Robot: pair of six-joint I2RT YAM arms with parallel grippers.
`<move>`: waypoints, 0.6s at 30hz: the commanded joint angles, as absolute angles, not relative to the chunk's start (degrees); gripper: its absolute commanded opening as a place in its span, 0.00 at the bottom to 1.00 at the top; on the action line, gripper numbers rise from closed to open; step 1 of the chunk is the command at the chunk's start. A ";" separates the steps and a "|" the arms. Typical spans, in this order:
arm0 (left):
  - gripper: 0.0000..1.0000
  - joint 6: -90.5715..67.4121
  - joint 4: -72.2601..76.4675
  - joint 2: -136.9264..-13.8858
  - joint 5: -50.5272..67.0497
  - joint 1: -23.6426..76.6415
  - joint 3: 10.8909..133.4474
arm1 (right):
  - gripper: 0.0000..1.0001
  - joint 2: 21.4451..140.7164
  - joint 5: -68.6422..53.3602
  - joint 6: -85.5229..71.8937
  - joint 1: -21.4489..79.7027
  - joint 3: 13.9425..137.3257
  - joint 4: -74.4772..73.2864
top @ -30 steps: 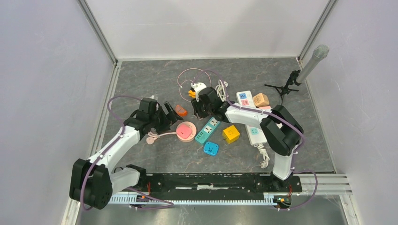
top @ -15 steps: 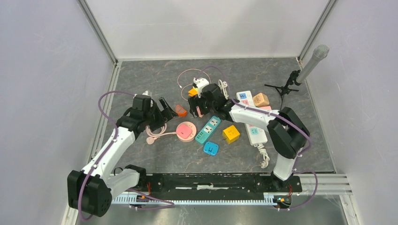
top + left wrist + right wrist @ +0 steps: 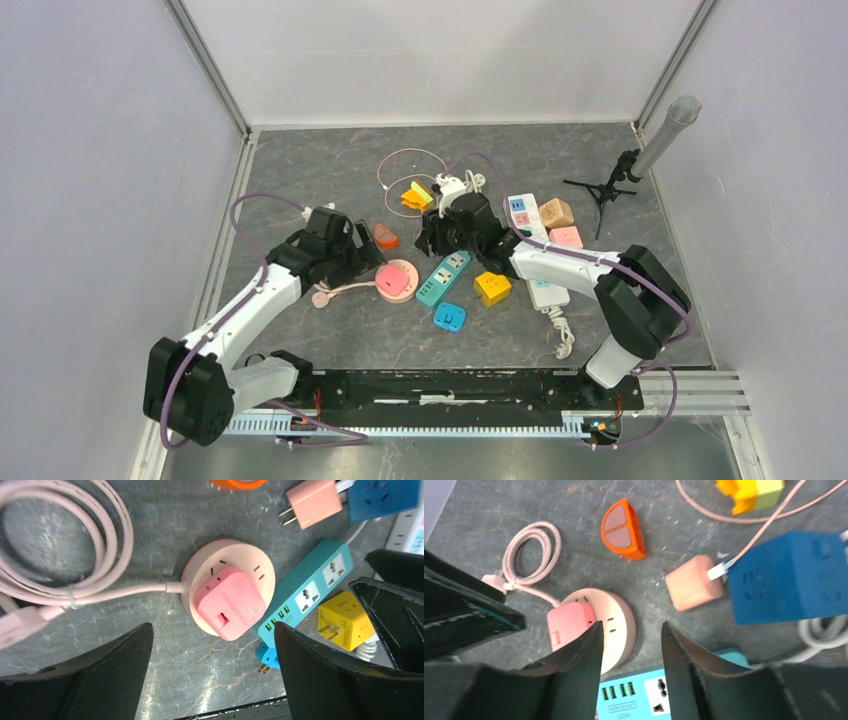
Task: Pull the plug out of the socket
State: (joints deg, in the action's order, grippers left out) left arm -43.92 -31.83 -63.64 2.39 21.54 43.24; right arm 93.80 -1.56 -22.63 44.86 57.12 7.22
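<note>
A pink square plug (image 3: 230,602) sits plugged into a round pale-pink socket (image 3: 207,562) lying flat on the grey table, its pink cord coiled to the left. My left gripper (image 3: 213,630) hovers open above and to the back left of the plug, with nothing between its fingers. In the top view the plug (image 3: 398,285) lies between the left gripper (image 3: 365,252) and the right gripper (image 3: 432,238). The right gripper (image 3: 632,625) is open and empty behind the socket (image 3: 619,622), right of the plug (image 3: 569,625).
A teal power strip (image 3: 442,277) lies right beside the socket, with a yellow cube (image 3: 492,286) and a small blue adapter (image 3: 449,317) nearby. An orange half-round plug (image 3: 386,236) lies just behind the socket, and a pink charger (image 3: 694,589), a blue cube (image 3: 789,582) and a white strip (image 3: 540,285) crowd the back right.
The right gripper has risen a little, staying behind the round socket. The left gripper swung out, then returned beside the socket.
</note>
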 commanded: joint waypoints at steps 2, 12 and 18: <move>0.95 -53.04 -31.31 -68.39 -4.72 28.26 44.89 | 0.39 95.51 -12.26 -30.51 44.95 54.15 14.58; 1.00 -62.01 -34.84 -78.27 -19.02 36.90 49.80 | 0.33 96.86 -9.42 -29.94 45.17 52.37 12.40; 1.00 -62.29 -34.82 -83.96 -19.68 38.17 54.76 | 0.31 94.82 -6.92 -29.78 45.22 49.42 12.97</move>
State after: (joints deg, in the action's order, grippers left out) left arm -59.35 -34.61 -80.93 -15.42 37.17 49.80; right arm 96.51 -8.75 -29.74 44.99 50.76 11.44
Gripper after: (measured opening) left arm 0.994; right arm 0.318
